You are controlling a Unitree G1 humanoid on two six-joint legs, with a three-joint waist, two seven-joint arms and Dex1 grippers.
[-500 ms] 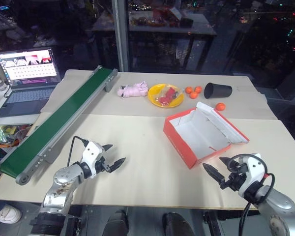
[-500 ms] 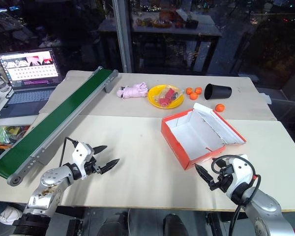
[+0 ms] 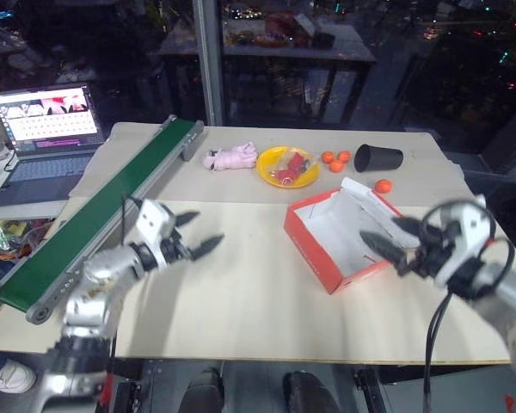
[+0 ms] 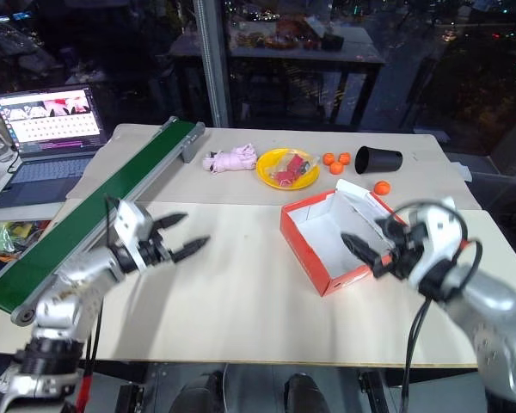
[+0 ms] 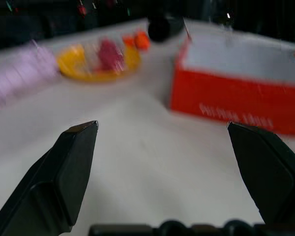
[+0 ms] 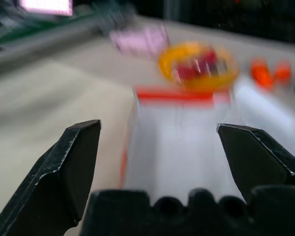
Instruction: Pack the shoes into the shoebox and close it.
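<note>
The shoebox (image 3: 314, 237) is red-orange with a white inside and stands open right of the table's middle, its lid (image 3: 391, 211) folded back to the right. It holds nothing that I can see. The shoes are out of view. My right gripper (image 3: 378, 231) is open and hangs level over the box's near right side, pointing left across it; its wrist view looks between its fingers (image 6: 73, 167) into the white interior (image 6: 182, 142). My left gripper (image 3: 209, 229) is open and empty above bare table left of the box, pointing toward it. Its wrist view shows the box's red wall (image 5: 236, 103).
A long green conveyor belt (image 3: 95, 215) runs along the left, with a laptop (image 3: 43, 129) beyond it. At the back lie a pink plush toy (image 3: 232, 157), a yellow plate (image 3: 267, 172) with red items, small oranges (image 3: 335, 160) and a tipped black cup (image 3: 378, 157).
Both arms have lifted from the table's near edge and moved forward. The right gripper went from in front of the box to over its near right side.
</note>
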